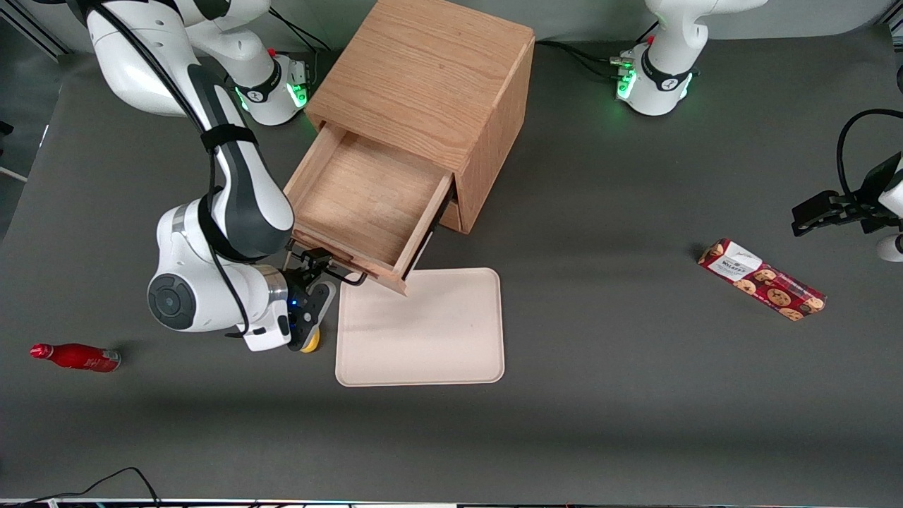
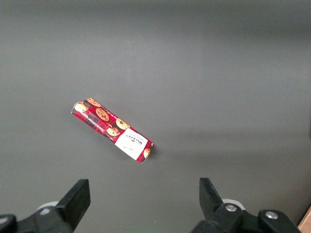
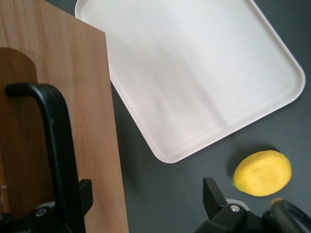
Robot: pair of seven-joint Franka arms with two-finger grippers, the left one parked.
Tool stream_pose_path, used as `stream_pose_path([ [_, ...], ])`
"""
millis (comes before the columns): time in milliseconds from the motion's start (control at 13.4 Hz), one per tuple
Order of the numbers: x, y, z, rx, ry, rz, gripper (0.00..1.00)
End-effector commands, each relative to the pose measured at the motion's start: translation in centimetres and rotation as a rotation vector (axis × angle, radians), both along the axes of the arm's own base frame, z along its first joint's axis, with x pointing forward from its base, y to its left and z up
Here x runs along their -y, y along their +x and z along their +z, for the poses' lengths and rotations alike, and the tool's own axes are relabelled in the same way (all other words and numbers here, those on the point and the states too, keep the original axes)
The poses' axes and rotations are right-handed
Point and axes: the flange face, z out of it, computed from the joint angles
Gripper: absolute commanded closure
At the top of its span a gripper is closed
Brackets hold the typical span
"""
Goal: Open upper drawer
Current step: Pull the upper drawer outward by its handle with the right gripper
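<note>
Nearest the front camera on the surface (image 1: 600, 423) lies the pale tray (image 1: 420, 327); just above its edge the upper drawer (image 1: 367, 204) stands pulled well out of the cabinet (image 1: 430, 77). My gripper (image 1: 319, 262) sits at the handle (image 3: 57, 145), jaws spread around the bar without clamping. I judge the pull nearly finished; next I back clear

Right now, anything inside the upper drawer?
No. Front view shows the upper drawer pulled out, bare wood tray, the gripper at its handle.
</note>
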Motion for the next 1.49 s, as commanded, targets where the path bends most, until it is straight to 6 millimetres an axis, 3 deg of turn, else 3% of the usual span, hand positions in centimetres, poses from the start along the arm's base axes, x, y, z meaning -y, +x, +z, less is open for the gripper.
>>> stream_pose_path([
  [0, 2.4, 1.9, -1.8, 0.020, 0.006, 0.021, 0.00],
  [819, 5.5, 3.9, -1.8, 0.060, 0.037, 0.051, 0.00],
  [1191, 5.4, 3.9, -1.4, 0.055, 0.038, 0.033, 0.00],
  [1415, 5.2, 3.6, 2.4, 0.098, 0.039, 0.035, 0.00],
])
